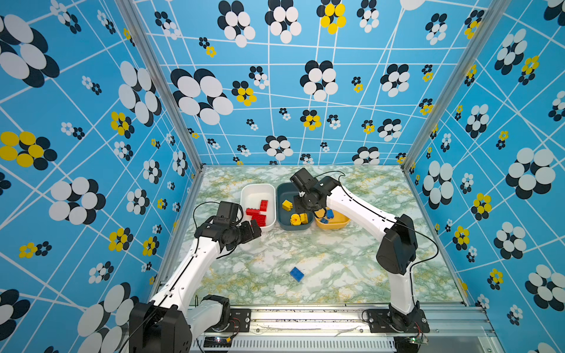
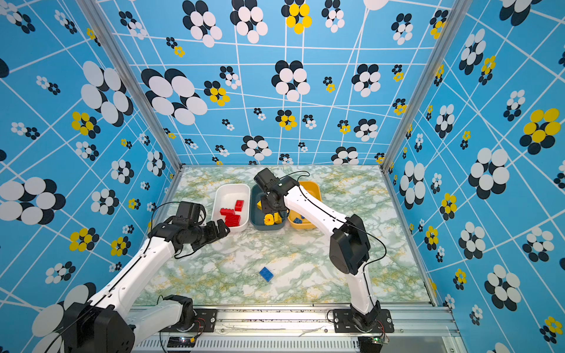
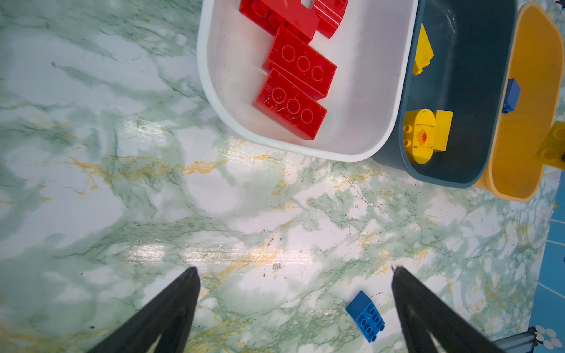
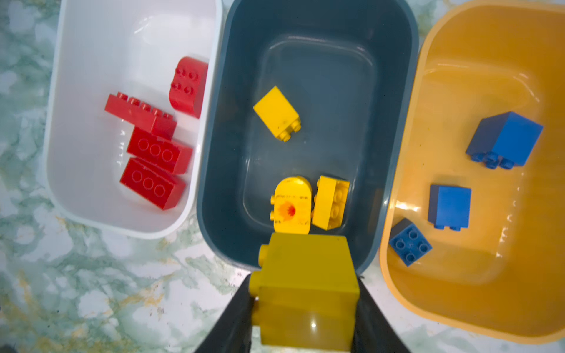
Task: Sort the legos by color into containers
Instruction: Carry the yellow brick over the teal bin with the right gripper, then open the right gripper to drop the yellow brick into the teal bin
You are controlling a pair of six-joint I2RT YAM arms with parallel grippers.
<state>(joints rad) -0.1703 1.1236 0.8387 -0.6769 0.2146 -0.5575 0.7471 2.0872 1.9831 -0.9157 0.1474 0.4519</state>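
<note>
right gripper (image 4: 304, 282): clenched on a chunky yellow studded plastic brick (image 4: 305, 262), held over the edge of the dark teal-grey plastic tub (image 4: 227, 152).
left gripper (image 3: 295, 270): jaws spread wide.
loose: one blue studded brick (image 1: 297, 273) is seen on the marbled table (image 1: 336, 269).

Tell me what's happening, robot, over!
Left hand open, empty. Right hand shut on a yellow brick over the teal tub. One blue brick loose on the table. Nothing in the way.
</note>
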